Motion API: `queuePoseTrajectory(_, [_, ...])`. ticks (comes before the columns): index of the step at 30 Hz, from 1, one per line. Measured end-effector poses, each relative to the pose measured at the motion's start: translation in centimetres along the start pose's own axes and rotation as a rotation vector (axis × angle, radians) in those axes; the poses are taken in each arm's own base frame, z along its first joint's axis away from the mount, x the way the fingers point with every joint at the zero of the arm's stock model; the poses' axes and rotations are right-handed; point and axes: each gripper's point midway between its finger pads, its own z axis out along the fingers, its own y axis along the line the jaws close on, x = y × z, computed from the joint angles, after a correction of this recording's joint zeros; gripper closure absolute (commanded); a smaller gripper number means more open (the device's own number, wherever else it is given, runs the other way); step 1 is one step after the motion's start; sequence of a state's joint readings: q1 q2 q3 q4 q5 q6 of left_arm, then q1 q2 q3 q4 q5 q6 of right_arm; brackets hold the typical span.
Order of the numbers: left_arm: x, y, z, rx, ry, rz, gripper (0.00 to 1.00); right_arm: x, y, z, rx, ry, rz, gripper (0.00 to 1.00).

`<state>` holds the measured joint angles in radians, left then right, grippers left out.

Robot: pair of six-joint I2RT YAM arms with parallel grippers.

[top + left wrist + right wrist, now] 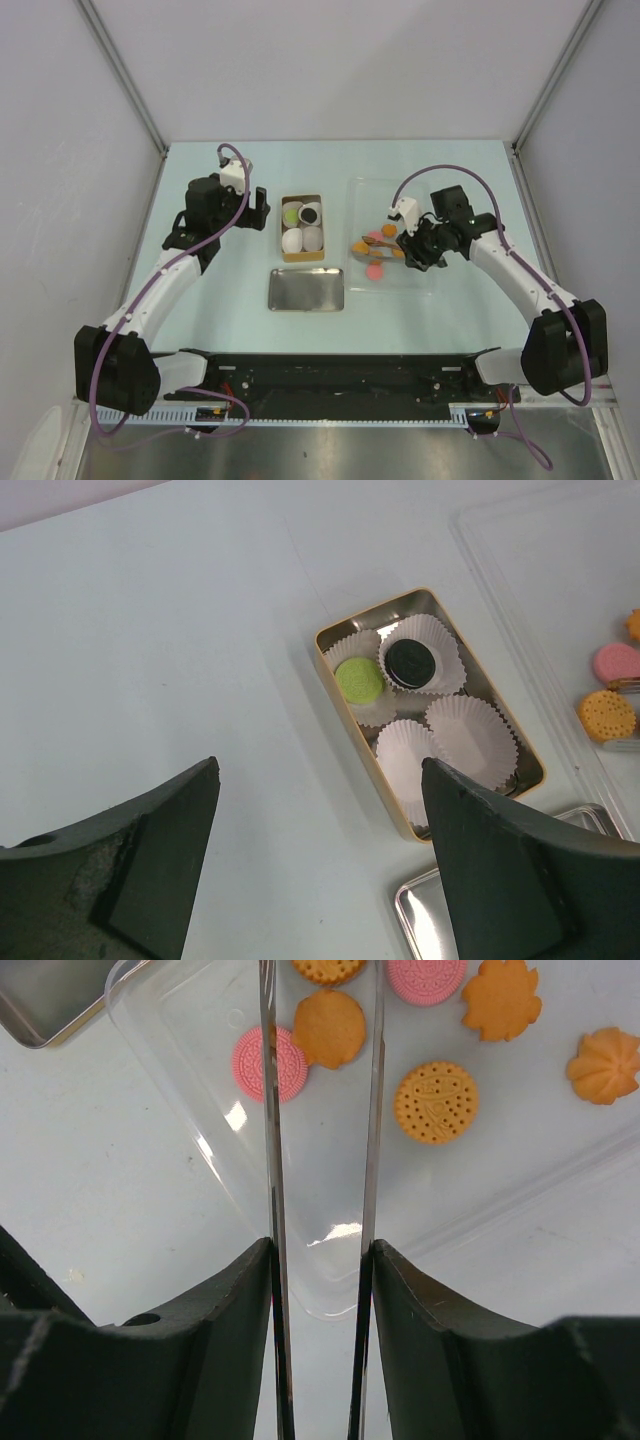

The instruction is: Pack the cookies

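Cookies (435,1100), small flat biscuits in orange and pink, lying loose on a clear plastic tray (480,1175) toward the right of a pale table (200,180). Hovering over the tray's right side, right claw (320,1260) clamping a pair of thin metal tongs (370,1130), fingers pressing the two blades from either side. Reaching away from the claw, blades running out over the biscuits: round orange cookie (330,1028) sitting between the blades near their far end, round pink cookie (270,1063) lying partly under one blade, leaf-shaped and flower-shaped orange ones spreading off to the side, all well ahead of the fingers. Contact between tong tips and biscuits: not showing clearly, tips running out of the wrist view.

Hanging just left of a gold-rimmed rectangular metal tin (395,605), left claw (320,780) spreading its jaws wide and gripping nothing. Sitting inside the tin, four white pleated paper cups (470,735), the two far ones cradling a green cookie (359,679) and a black cookie (408,661), side by side and well apart from both claws. Lying just in front of the tin, a flat silver rectangular lid (306,289).
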<state>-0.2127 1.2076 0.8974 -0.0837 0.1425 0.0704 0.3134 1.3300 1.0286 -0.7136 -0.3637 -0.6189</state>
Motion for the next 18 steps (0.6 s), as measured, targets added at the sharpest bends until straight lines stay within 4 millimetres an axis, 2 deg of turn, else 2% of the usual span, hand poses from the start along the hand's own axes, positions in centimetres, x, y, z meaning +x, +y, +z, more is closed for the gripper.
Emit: queuePoseTrajectory(18, [0.0, 0.0, 0.0, 0.0, 0.0, 0.0, 0.13, -0.1, -0.6, 1.3, 0.003, 0.007, 0.014, 0.57])
